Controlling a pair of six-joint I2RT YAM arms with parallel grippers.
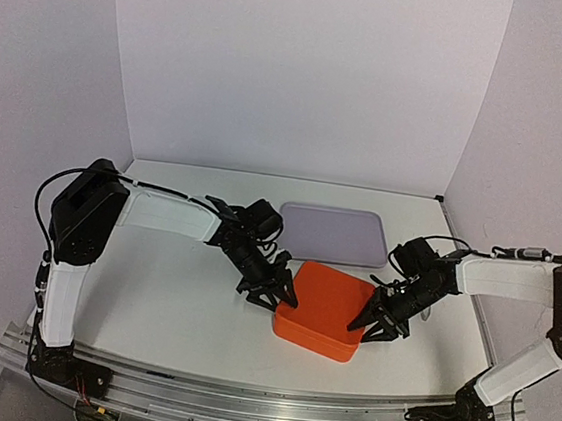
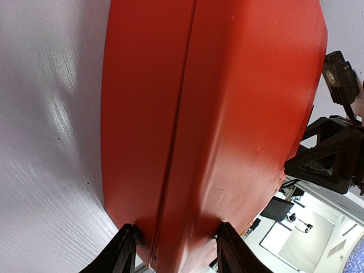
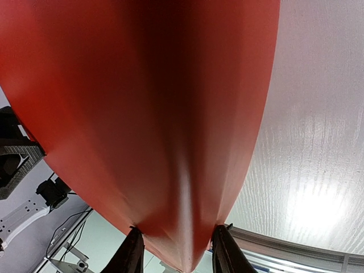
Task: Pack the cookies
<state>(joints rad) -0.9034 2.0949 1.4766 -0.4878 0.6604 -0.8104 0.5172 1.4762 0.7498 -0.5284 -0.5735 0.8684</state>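
Closed orange box point(image 1: 323, 310) sits on the white surface point(image 1: 171, 305), just in front of a lavender tray point(image 1: 332, 233). Left gripper point(image 1: 274, 296) is clamped across the box's left corner, with 2 fingers on opposite faces. Right gripper point(image 1: 365, 329) is clamped the same way on the right corner. The lid seam shows in the left wrist view. Cookies are not visible, so whether they are inside the box can't be told.

The left arm point(image 1: 165, 216) and right arm point(image 1: 505, 279) wore smooth white shells between bulky matte-black joint housings. Thin black cables looped beside each. Both ended in angular, pointed black jaws.
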